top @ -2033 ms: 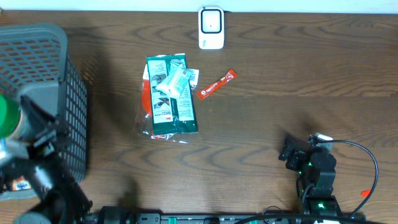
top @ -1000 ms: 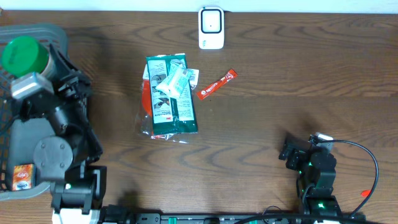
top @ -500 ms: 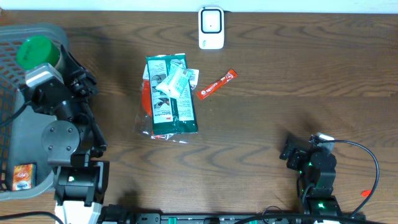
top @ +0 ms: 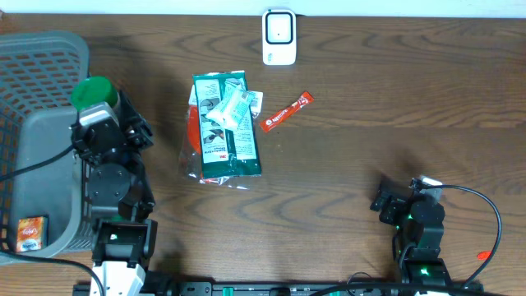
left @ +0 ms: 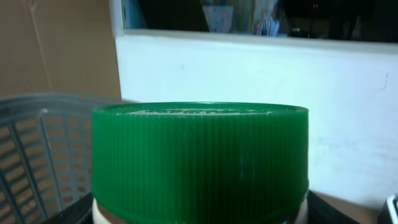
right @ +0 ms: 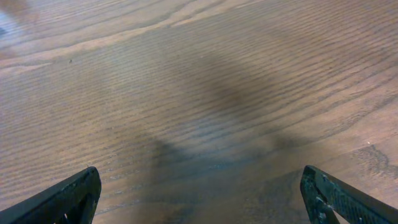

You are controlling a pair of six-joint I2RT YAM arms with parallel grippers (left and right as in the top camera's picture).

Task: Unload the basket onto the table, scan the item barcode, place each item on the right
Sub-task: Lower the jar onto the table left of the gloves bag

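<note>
Place: probably a lab's mock shop checkout
Signs: grey basket [top: 49,66], white scanner [top: 279,37], packaged goods [top: 228,131], wooden table [top: 370,90]

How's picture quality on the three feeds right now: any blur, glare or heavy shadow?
Overhead: sharp, evenly lit, no glare on the table. Left wrist: the jar fills the frame, slightly soft, bright wall behind. Right wrist: wood grain clear, a broad shadow across the middle, fingers dark at the corners.

Overhead faces down; wrists look close, left sharing the green lid [top: 92,93].
</note>
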